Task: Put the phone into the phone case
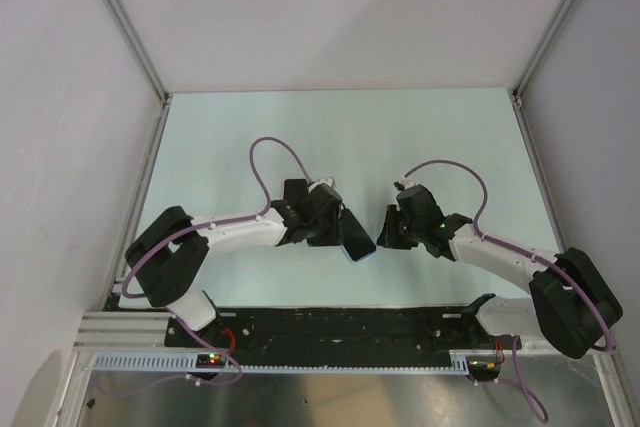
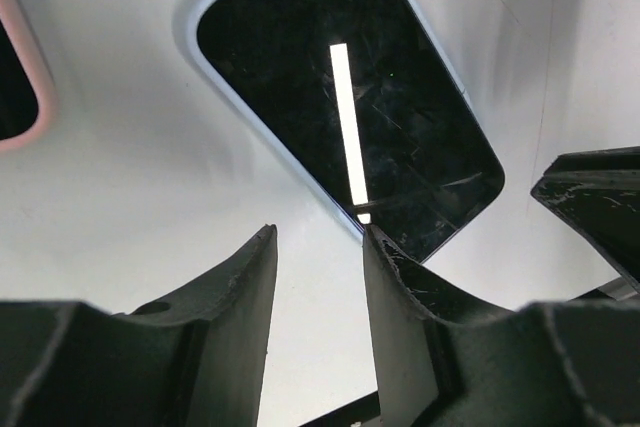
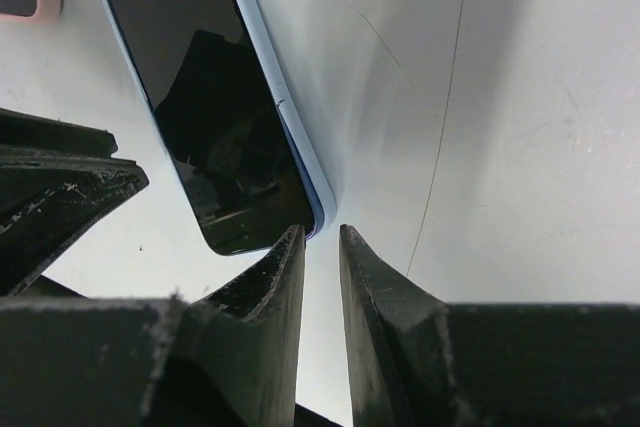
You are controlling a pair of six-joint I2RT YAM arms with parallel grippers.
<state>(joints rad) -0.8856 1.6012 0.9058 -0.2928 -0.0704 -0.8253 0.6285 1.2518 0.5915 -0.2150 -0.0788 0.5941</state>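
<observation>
— We count two arms here: the left arm (image 1: 238, 237) and the right arm (image 1: 495, 257) both have white links between bulky black joint housings.
— We agree. A purple cable (image 1: 262, 152) loops off each one, and a green light (image 1: 441, 224) glows on the right wrist.
— Up close, we find the fingers (image 2: 235, 297) matte black, curved, and scratched pale along their edges.

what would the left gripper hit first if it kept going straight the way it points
Most likely the flat black-screened phone with a pale blue rim: the left gripper points at its near corner, one fingertip seemingly almost at the rim, though depth is unclear.
</observation>
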